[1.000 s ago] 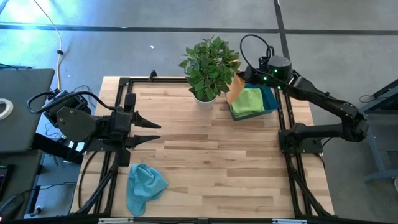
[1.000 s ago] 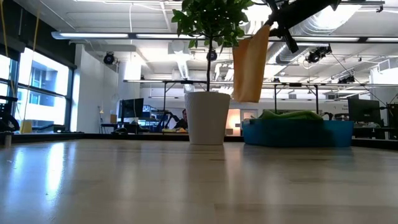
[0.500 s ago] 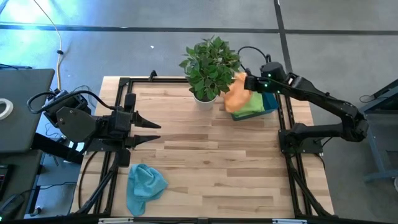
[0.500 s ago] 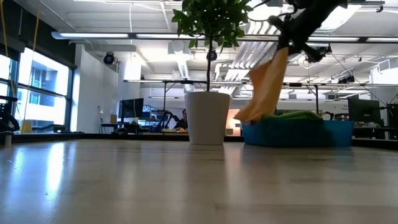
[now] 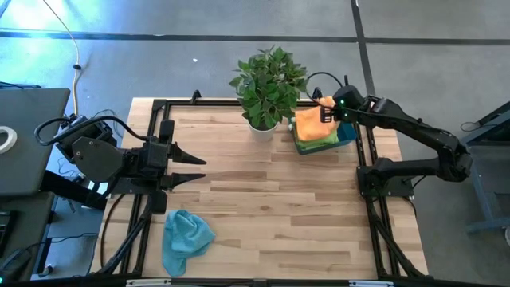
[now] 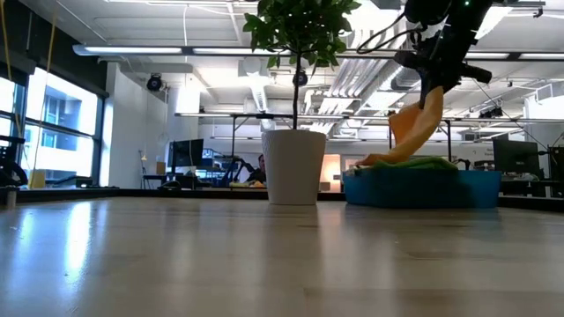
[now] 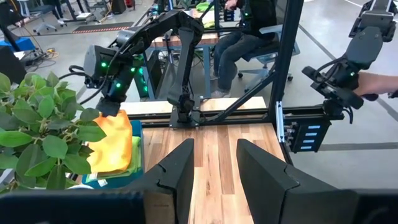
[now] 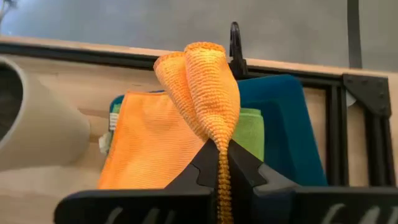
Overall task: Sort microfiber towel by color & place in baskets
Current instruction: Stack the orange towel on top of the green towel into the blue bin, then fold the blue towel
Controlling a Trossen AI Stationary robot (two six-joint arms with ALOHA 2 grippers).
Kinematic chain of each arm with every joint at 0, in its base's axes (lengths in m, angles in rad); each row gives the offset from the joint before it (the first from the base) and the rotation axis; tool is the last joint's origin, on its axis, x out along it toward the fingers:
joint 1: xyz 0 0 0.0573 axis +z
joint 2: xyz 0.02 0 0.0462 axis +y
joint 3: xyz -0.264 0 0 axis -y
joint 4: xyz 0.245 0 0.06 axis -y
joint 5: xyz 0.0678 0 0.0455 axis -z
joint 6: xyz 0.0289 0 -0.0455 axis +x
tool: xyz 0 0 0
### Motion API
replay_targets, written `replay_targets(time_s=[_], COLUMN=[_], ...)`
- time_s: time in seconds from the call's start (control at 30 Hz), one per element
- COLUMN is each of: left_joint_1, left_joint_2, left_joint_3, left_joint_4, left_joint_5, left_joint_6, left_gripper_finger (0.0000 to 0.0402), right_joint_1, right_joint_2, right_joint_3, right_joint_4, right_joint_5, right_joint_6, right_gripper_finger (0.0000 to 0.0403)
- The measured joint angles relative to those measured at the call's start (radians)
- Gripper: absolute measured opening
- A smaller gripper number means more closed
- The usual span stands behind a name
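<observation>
Whereas a second ago it hung beside the plant, the orange microfiber towel [image 5: 307,124], clamped in the right pincer [image 5: 327,112], now drapes onto the green towel [image 5: 319,142] in the teal-blue plastic basket [image 6: 423,187]; release seems next. Left pincer [image 5: 191,170] waits, parted and empty.

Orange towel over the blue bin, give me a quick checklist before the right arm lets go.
1. Right gripper shut on the orange microfiber towel: ok.
2. Towel's lower end lying on the green microfiber towel in the shallow teal-blue plastic bin: ok.
3. Whole orange towel inside the bin's edges: cannot tell.
4. Towel apart from the potted plant in the white pot: ok.
5. Left gripper open, waiting at the table's left: ok.
6. Light blue microfiber towel sorted: not ok, it lies crumpled on the table.
</observation>
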Motion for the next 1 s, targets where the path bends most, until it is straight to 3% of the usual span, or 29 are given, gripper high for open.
replay_targets(time_s=[0.13,0.37,0.5,0.7,0.83,1.0], left_joint_1=[0.0,0.0,0.0,0.006,0.015,0.018], left_joint_2=[0.0,0.0,0.001,0.018,0.033,0.041], left_joint_3=[0.0,0.0,0.0,-0.01,-0.07,-0.191], left_joint_4=[0.0,0.0,-0.001,-0.105,-0.205,-0.247], left_joint_5=[0.0,-0.051,-0.053,-0.053,-0.031,0.069], left_joint_6=[0.002,-0.004,-0.069,-0.226,-0.382,-0.507], left_gripper_finger=[0.0113,0.0113,0.0113,0.0113,0.0113,0.0113], right_joint_1=[0.0,0.001,0.0,0.089,0.222,0.39], right_joint_2=[0.0,0.0,0.0,0.0,0.0,0.001], right_joint_3=[0.0,0.0,0.0,0.0,-0.004,-0.005], right_joint_4=[0.0,0.001,0.001,0.016,0.015,0.014], right_joint_5=[0.0,0.033,0.023,-0.105,-0.108,-0.101], right_joint_6=[-0.09,-0.2,-0.219,-0.17,-0.11,0.012], right_gripper_finger=[0.0027,0.014,0.0181,0.0184,0.0174,0.0162])
